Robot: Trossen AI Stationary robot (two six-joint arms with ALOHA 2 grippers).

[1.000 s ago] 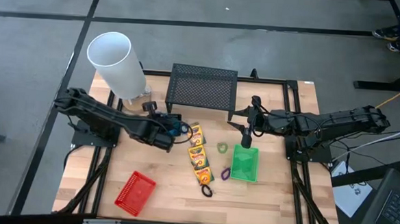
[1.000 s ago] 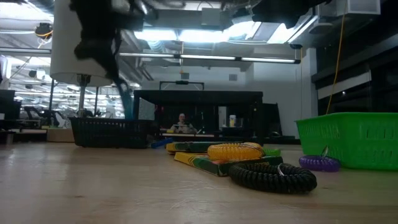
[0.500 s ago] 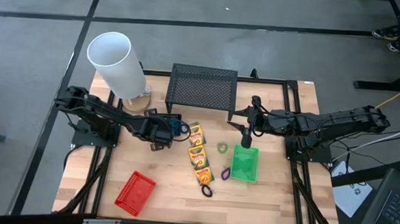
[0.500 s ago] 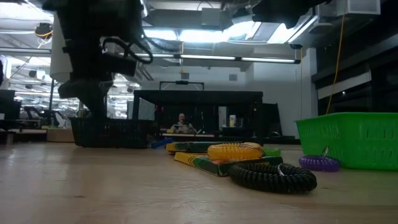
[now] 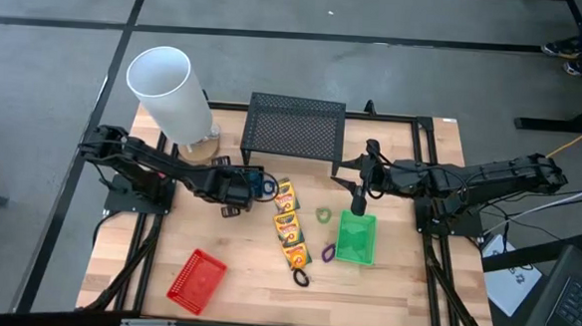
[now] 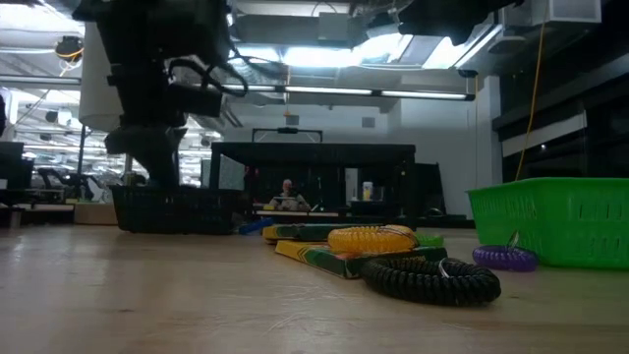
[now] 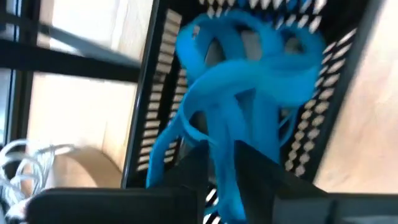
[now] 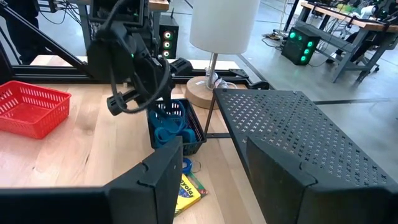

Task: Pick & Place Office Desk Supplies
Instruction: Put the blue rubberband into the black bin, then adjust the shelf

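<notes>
The left gripper (image 5: 231, 194), jaw state unclear, hovers over the black mesh basket (image 8: 176, 124) holding blue-handled scissors (image 7: 239, 93). Bare wood lies between the red basket (image 5: 196, 279) and crayon boxes (image 5: 287, 223). The right gripper (image 5: 358, 200) gapes empty above the green basket's (image 5: 357, 238) far rim.

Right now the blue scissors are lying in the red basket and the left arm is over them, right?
Not quite. The blue scissors lie in the black mesh basket, not the red basket, which stands apart with nothing showing in it. The right wrist view shows this. The left gripper is indeed over them.
</notes>
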